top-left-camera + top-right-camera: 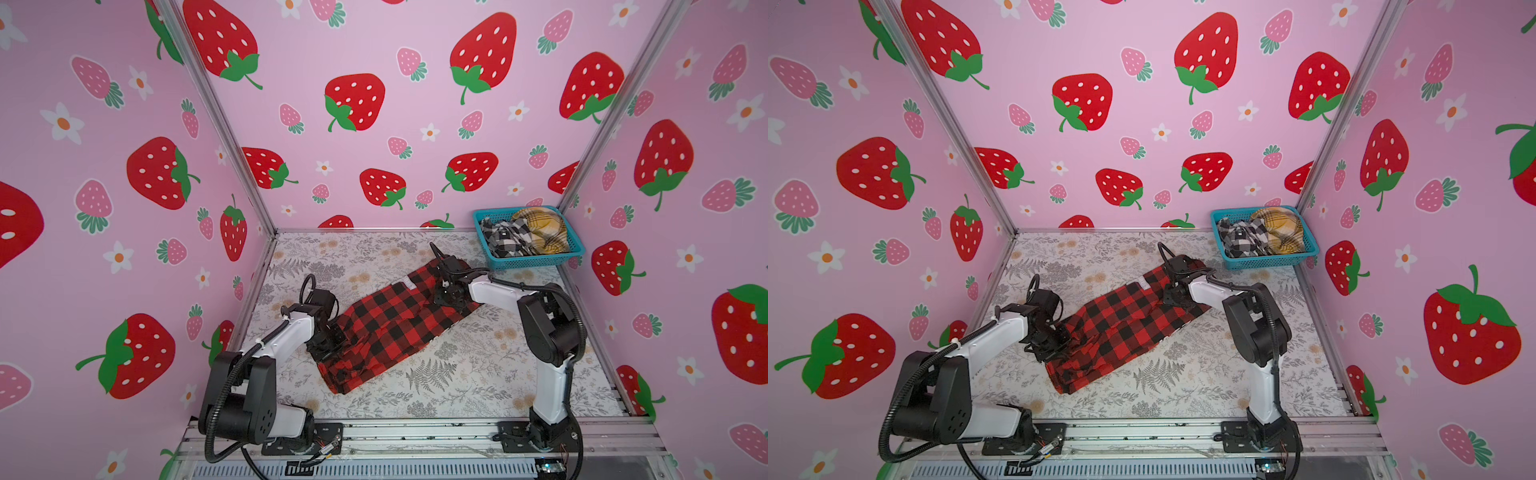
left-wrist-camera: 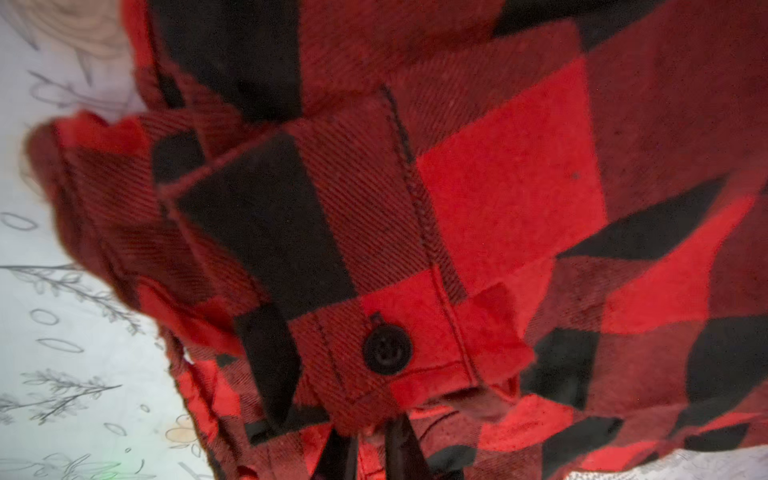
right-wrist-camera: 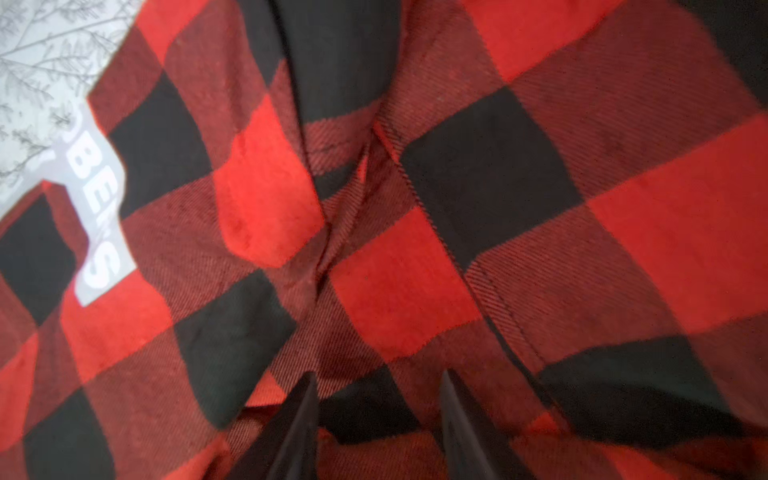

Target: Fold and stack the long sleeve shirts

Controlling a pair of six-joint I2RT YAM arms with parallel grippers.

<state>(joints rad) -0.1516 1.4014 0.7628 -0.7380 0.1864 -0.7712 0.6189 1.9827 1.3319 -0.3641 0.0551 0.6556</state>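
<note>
The red-and-black check shirt [image 1: 390, 320] [image 1: 1125, 324] lies folded into a long strip, slanting from front left to back right on the table. My left gripper [image 1: 328, 345] [image 1: 1054, 343] is at its front left edge. In the left wrist view the left gripper [image 2: 372, 436] is shut on a buttoned cuff [image 2: 387, 350]. My right gripper [image 1: 446, 295] [image 1: 1173, 293] is low over the strip's far end. In the right wrist view it [image 3: 378, 382] stands open over the cloth, near the white letters [image 3: 99, 232]. A black-and-white shirt [image 1: 505, 239] and a mustard plaid shirt [image 1: 542, 232] are bunched in the basket.
A teal basket [image 1: 536, 262] [image 1: 1266, 262] stands at the back right corner of the floral table [image 1: 478, 374]. Pink strawberry walls close in the left, back and right sides. An aluminium rail [image 1: 415, 432] runs along the front between the arm bases.
</note>
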